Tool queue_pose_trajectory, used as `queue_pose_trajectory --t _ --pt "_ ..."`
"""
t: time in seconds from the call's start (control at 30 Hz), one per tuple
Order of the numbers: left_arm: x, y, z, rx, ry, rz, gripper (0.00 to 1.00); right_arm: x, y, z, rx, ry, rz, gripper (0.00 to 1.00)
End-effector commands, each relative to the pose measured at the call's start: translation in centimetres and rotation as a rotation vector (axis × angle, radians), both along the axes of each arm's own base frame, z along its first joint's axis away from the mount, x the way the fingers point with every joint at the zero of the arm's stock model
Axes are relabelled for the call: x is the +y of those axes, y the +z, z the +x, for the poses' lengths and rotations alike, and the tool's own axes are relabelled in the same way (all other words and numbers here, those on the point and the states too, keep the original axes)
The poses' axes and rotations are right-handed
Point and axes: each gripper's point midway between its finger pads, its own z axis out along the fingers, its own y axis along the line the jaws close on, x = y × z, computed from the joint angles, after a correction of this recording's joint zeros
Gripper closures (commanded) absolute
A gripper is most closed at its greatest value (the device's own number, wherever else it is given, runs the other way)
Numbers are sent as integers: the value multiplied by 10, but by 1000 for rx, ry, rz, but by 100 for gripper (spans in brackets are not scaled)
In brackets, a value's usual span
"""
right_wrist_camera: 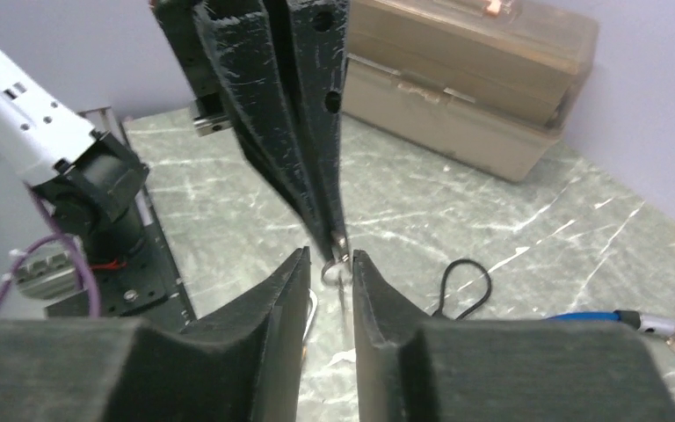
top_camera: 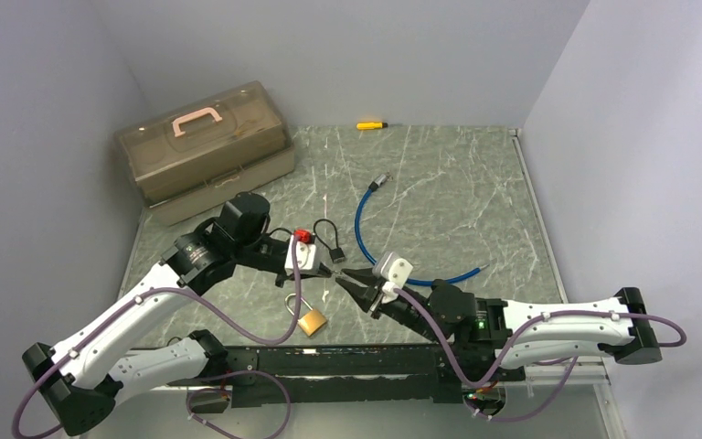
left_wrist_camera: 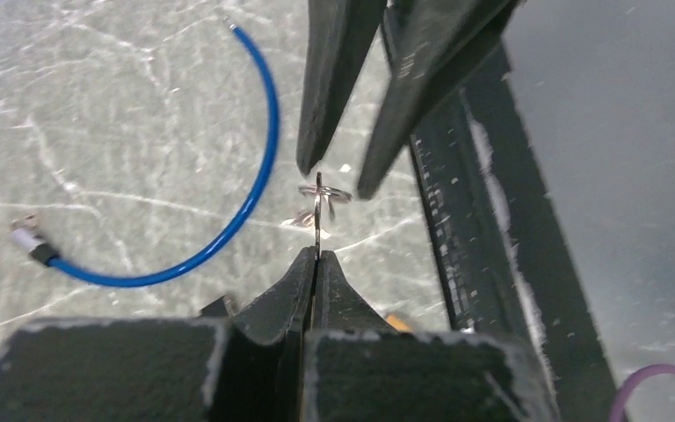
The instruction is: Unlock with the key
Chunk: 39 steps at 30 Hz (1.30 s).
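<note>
A small silver key (left_wrist_camera: 317, 218) on a ring (left_wrist_camera: 327, 191) stands edge-on above the marble tabletop. My left gripper (left_wrist_camera: 316, 256) is shut on the key's lower end. My right gripper (right_wrist_camera: 329, 261) is open. Its fingers (left_wrist_camera: 330, 105) flank the ring without pressing on it. In the right wrist view the ring (right_wrist_camera: 332, 266) and key hang in the gap at the left gripper's (right_wrist_camera: 338, 239) tip. From above, both grippers meet tip to tip (top_camera: 335, 273) at the front centre. A brass padlock (top_camera: 312, 320) with its steel shackle lies just below them, apart from both.
A tan lidded toolbox (top_camera: 203, 151) with a pink handle stands at the back left. A blue cable (top_camera: 393, 240) curves across the middle. A black cord loop (right_wrist_camera: 466, 281) lies close behind the grippers. A yellow screwdriver (top_camera: 370, 124) lies at the back wall. A black rail (left_wrist_camera: 483, 229) runs along the near edge.
</note>
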Motion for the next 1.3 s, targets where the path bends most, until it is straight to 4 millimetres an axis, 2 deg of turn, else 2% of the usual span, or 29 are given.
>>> queue_pose_trajectory --t 0.0,0.1,0.27,0.43,0.57,0.7,0.9,1.03,1.17,1.27 --pt "13 6 16 -201 18 47 100 -11 28 -5 44 15 1 65" --pt "23 1 17 -299 -20 99 100 -19 34 -9 32 38 -72 48" --pt "29 2 14 -350 -50 142 100 -31 46 -7 -54 58 -150 39" --pt "27 11 6 -348 -75 119 100 -22 51 0 -71 133 -145 45" --pt "26 16 1 -350 -91 126 100 -4 38 6 -22 221 -171 47" --pt "25 13 2 -314 -69 163 100 11 35 2 -18 296 -188 46" --pt "27 -2 4 -198 -24 234 100 16 36 0 -25 338 -181 40" --pt "27 -4 9 -184 17 245 100 17 33 2 -19 346 -182 38" --pt "26 -1 16 -198 54 243 100 19 31 4 -7 356 -175 39" --pt "24 2 18 -198 68 240 100 25 24 9 10 350 -185 44"
